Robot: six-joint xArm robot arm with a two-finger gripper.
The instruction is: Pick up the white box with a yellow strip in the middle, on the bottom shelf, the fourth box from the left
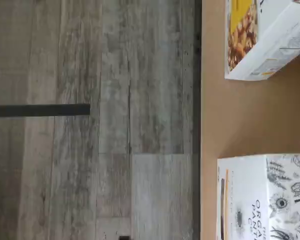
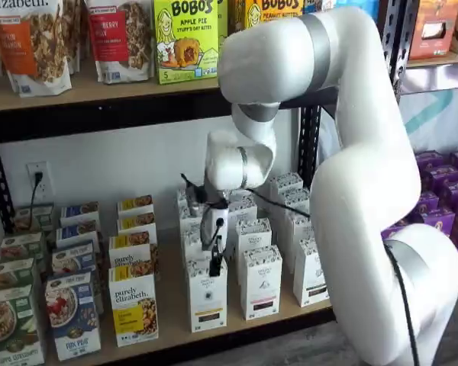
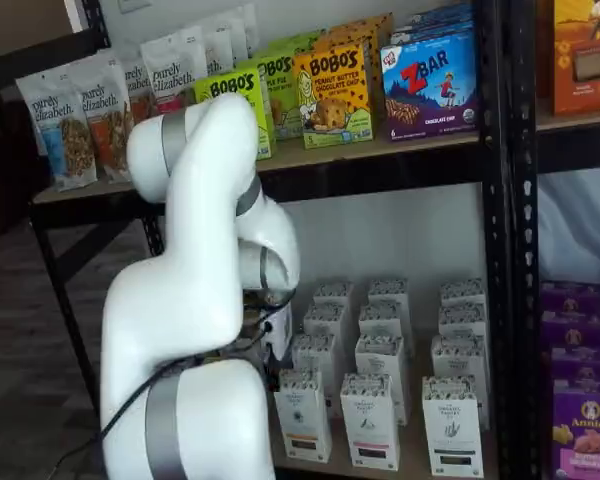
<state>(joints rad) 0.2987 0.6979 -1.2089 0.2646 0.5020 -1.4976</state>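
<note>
Our pincer hangs open above the white box — light, stiff cardboard — so we'd pinch its narrow sides.

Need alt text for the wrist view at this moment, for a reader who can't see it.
The wrist camera shows the tan bottom shelf beside grey wood-plank flooring, with two cartons partly in frame: the white box with dark botanical drawings, and a white granola box with a yellow panel. No gripper fingers appear.
</note>
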